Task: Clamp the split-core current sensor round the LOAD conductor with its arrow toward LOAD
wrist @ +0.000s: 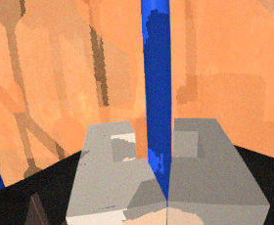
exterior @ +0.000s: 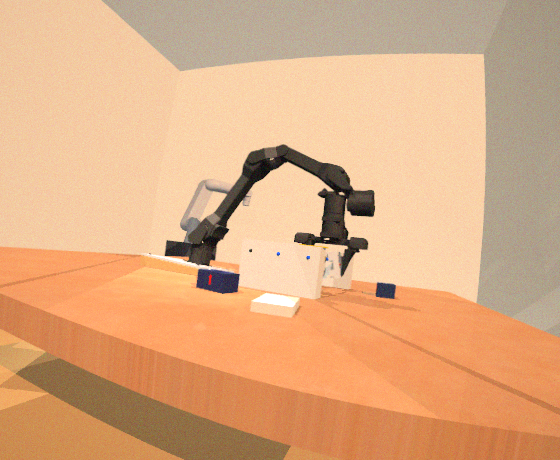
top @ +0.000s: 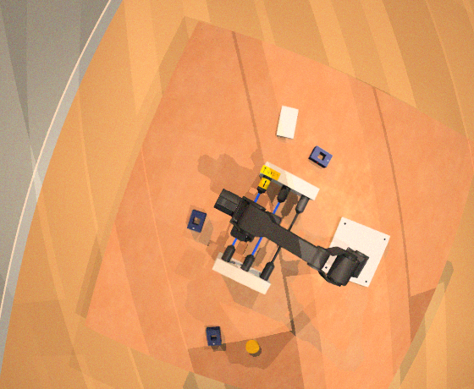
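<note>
The split-core sensor (wrist: 105, 181) (exterior: 329, 270) is light grey. In the wrist view its two halves stand either side of a blue conductor (wrist: 159, 88) (top: 257, 197), meeting at the near end with a gap at the far end. My gripper (wrist: 166, 183) (exterior: 330, 266) is shut on the sensor, its black fingers at the outer sides. This conductor is the one beside the yellow LOAD marker (top: 270, 172) and a yellow arrow tag (top: 264, 183). The sensor's arrow and latch cannot be made out, and the arm hides the sensor in the top view.
Two white end blocks (top: 300, 186) (top: 249, 280) hold the conductors; another blue conductor (top: 277, 207) and a black one (top: 293, 221) run alongside. Dark blue blocks (top: 194, 228) (top: 213, 330) (exterior: 224, 282), a white block (top: 287, 122) (exterior: 274, 306) and a yellow disc (top: 252, 347) lie around.
</note>
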Motion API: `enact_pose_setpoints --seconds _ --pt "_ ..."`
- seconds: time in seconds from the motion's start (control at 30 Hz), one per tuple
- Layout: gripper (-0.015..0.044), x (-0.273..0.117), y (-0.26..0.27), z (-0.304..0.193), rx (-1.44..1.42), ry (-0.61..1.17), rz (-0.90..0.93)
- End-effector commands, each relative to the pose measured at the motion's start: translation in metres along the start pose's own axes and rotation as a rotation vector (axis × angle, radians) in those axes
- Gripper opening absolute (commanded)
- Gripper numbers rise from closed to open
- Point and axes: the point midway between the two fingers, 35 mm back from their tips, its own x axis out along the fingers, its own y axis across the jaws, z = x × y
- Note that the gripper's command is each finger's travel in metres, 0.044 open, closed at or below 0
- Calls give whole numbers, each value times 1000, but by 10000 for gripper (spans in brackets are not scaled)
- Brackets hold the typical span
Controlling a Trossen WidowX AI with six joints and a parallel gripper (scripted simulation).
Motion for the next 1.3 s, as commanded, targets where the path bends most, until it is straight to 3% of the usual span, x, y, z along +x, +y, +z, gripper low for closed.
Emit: enact_pose_setpoints --seconds 0.0,1.07,1.27 --pt "0 0 0 0 0 0 -1" --pt "0 0 0 0 0 0 -1" --pt "0 -4 -1 0 0 2 -69"
